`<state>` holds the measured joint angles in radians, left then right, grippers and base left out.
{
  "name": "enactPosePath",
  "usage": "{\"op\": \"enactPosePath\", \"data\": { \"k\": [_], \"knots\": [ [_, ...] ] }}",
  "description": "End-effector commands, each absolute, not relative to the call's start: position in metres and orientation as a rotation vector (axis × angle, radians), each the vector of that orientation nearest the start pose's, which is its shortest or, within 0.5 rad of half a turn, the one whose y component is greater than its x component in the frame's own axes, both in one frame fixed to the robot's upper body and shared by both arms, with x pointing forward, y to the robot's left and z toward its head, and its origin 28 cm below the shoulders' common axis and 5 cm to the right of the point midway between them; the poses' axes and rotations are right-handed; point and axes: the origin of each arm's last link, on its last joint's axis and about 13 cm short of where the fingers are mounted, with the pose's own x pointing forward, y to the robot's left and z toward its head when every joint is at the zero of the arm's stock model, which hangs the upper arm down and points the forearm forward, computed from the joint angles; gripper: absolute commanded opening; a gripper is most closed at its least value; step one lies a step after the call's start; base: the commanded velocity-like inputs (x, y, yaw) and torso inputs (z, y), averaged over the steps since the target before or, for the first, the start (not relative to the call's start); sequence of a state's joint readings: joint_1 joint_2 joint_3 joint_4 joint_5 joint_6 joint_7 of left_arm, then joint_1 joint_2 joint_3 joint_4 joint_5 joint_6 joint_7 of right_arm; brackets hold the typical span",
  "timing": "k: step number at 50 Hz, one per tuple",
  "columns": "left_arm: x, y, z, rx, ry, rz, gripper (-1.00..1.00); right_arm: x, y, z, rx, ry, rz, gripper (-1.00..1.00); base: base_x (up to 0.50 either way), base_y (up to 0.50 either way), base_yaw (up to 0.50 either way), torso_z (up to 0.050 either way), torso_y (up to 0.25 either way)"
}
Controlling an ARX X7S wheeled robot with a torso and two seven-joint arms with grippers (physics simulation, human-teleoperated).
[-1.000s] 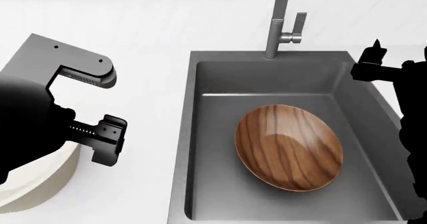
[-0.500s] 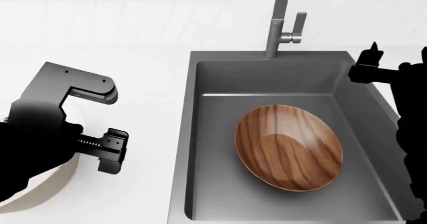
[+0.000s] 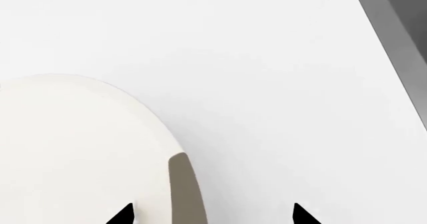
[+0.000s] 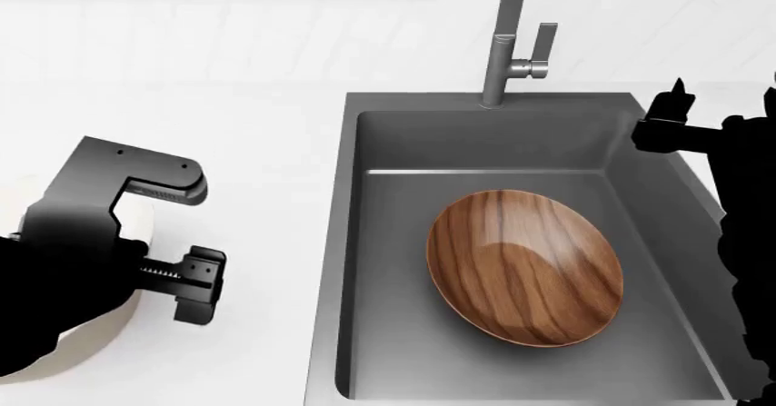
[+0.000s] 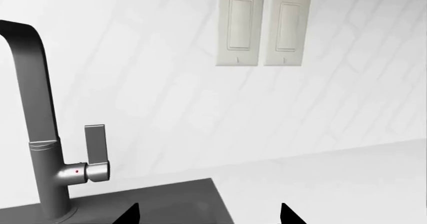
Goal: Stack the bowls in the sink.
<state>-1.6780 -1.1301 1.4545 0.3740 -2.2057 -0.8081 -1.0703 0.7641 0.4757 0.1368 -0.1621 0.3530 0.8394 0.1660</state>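
Two black robot grippers are in view. Left gripper (image 4: 182, 288) hangs over the white countertop (image 4: 243, 133) with its fingers spread, one on each side of the rim of the one plain cream-white bowl (image 3: 80, 154), which sits left of the sink and is mostly hidden under the arm. Right gripper (image 4: 673, 97) hovers above the far right corner of the one dark grey rectangular sink (image 4: 485, 133), fingers spread, holding nothing. One glossy brown wood-grain bowl (image 4: 525, 267) lies in the basin. One tall steel faucet (image 4: 507, 38) rises behind; two wall switches (image 5: 263, 24) hang above.
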Motion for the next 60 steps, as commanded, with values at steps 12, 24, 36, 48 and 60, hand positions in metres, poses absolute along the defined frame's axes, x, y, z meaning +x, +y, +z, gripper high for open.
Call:
{"op": "enactPosePath", "data": {
  "k": [12, 24, 36, 48, 60],
  "knots": [
    [0.207, 0.276, 0.251, 0.233, 0.790, 0.007, 1.00, 0.301, -0.226, 0.228, -0.038, -0.128, -0.307, 1.00, 0.00, 0.00, 0.00, 0.000, -0.001],
    [0.206, 0.276, 0.254, 0.251, 0.768, 0.014, -1.00, 0.301, -0.226, 0.228, -0.036, -0.128, -0.307, 1.00, 0.00, 0.00, 0.00, 0.000, -0.003],
    [0.208, 0.273, 0.272, 0.282, 0.687, 0.003, -1.00, 0.301, -0.226, 0.226, -0.033, -0.130, -0.304, 1.00, 0.00, 0.00, 0.00, 0.000, -0.002],
    [0.213, 0.266, 0.311, 0.346, 0.539, -0.008, -1.00, 0.300, -0.226, 0.231, -0.030, -0.137, -0.305, 1.00, 0.00, 0.00, 0.00, 0.000, -0.001],
    [0.228, 0.252, 0.331, 0.523, 0.385, -0.087, -1.00, 0.295, -0.229, 0.235, -0.035, -0.143, -0.319, 1.00, 0.00, 0.00, 0.00, 0.000, 0.000]
  ]
}}
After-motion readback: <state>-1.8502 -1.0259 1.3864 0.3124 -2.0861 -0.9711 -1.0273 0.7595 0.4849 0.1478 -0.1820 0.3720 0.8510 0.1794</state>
